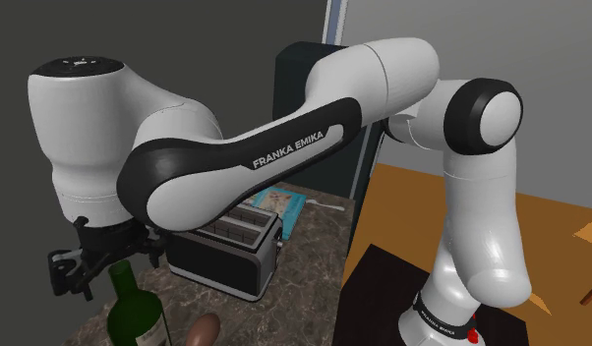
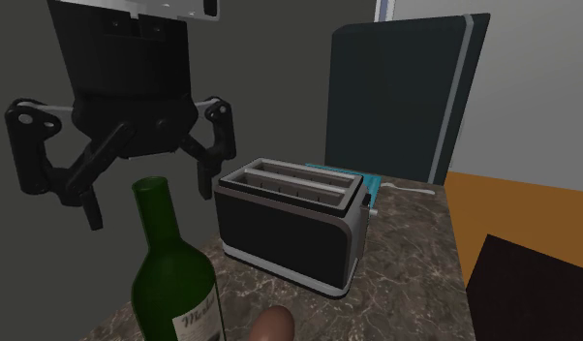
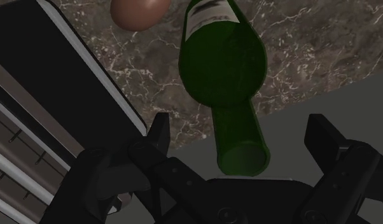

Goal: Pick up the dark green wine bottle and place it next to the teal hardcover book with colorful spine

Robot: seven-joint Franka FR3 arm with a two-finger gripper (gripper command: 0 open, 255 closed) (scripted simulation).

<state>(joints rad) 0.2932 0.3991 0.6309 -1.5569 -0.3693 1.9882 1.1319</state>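
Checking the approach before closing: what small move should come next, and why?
Probably lower straight down a little. The open jaws stand apart on either side of the dark green wine bottle, about level with its mouth and not touching it; lower on the neck they would likely get a surer hold.

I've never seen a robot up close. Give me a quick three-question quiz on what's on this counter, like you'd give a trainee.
1. True or false: the black two-finger gripper is clamped on the dark green wine bottle.
2. What stands between the bottle and the teal hardcover book? A. a black-and-silver two-slot toaster B. a kettle C. a mug
3. Fill in: the bottle stands ___ on the dark marbled countertop.
Key: 1 false, its fingers are open, either side of the neck; 2 A; 3 upright.
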